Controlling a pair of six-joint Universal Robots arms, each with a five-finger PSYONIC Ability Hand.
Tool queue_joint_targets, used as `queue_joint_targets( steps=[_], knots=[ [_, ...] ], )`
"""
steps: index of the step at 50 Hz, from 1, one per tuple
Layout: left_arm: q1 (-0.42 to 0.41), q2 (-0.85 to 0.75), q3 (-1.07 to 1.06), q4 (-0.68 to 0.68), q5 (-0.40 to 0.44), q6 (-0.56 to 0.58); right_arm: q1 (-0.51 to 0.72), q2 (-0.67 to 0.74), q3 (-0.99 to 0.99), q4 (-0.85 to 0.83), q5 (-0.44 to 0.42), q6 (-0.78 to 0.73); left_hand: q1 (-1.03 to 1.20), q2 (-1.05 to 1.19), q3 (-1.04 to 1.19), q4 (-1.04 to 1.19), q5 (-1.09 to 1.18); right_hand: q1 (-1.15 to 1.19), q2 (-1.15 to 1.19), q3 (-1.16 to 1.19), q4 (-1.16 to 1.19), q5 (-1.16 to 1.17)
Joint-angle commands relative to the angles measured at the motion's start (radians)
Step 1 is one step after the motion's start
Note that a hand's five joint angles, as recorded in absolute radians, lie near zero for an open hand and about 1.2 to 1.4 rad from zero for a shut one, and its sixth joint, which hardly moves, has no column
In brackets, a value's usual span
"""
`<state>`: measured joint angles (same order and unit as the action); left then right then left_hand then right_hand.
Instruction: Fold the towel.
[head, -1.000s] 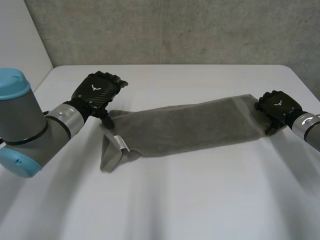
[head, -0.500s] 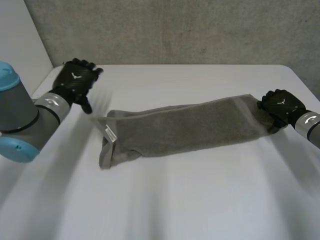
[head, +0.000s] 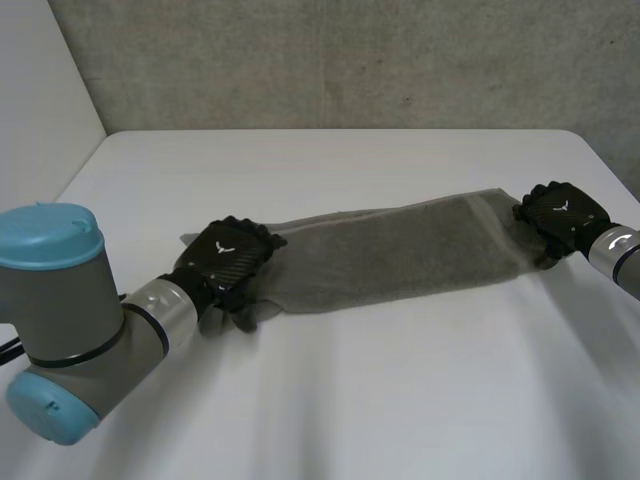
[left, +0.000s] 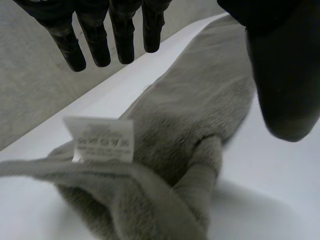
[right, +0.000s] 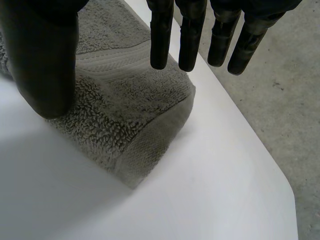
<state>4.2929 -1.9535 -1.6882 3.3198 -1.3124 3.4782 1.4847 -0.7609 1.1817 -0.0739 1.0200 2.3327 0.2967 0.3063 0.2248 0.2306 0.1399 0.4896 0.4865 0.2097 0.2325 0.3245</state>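
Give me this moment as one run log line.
grey terry towel: stretched lengthwise across white table | left hand: open over its bunched end | right hand: open over opposite end

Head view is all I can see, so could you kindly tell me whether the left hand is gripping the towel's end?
Observer: No; the left hand hovers with straight fingers over the bunched end of the towel.
Operator: Is anything marking that end?
Observer: A white label sticks out there.
Operator: And the right hand?
Observer: The right hand is open too, fingers straight, thumb over the towel's corner.
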Motion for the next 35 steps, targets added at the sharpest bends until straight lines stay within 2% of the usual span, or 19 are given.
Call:
queue_joint_targets(
  steps=[1,20,29,34,35],
  knots=[
    [0.011,-0.045,0.005,0.044,-0.087,0.004,0.002,0.003,-0.001,-0.006,0.000,0.000,0.087,0.077,-0.050,-0.056,0.069,0.009,0.012,-0.035,-0.058,0.000],
    [0.013,-0.062,-0.007,0.037,-0.123,0.004,-0.012,0.068,-0.047,-0.018,0.005,-0.001,0.090,0.080,-0.050,-0.056,0.072,0.065,0.068,-0.035,-0.058,0.056],
    [0.039,-0.067,-0.022,0.038,-0.131,0.004,-0.021,0.072,-0.051,-0.032,0.014,0.000,0.090,0.080,-0.050,-0.056,0.072,0.074,0.077,-0.035,-0.058,0.065],
    [0.057,-0.067,-0.024,0.040,-0.131,0.004,-0.034,0.051,-0.050,-0.030,0.009,0.005,0.090,0.080,-0.050,-0.056,0.072,0.297,0.300,-0.035,-0.058,0.288],
    [0.065,-0.067,-0.024,0.040,-0.131,0.005,-0.037,0.043,-0.048,-0.030,0.005,0.007,0.090,0.080,-0.050,-0.056,0.072,0.419,0.422,-0.035,-0.058,0.410]
  ],
)
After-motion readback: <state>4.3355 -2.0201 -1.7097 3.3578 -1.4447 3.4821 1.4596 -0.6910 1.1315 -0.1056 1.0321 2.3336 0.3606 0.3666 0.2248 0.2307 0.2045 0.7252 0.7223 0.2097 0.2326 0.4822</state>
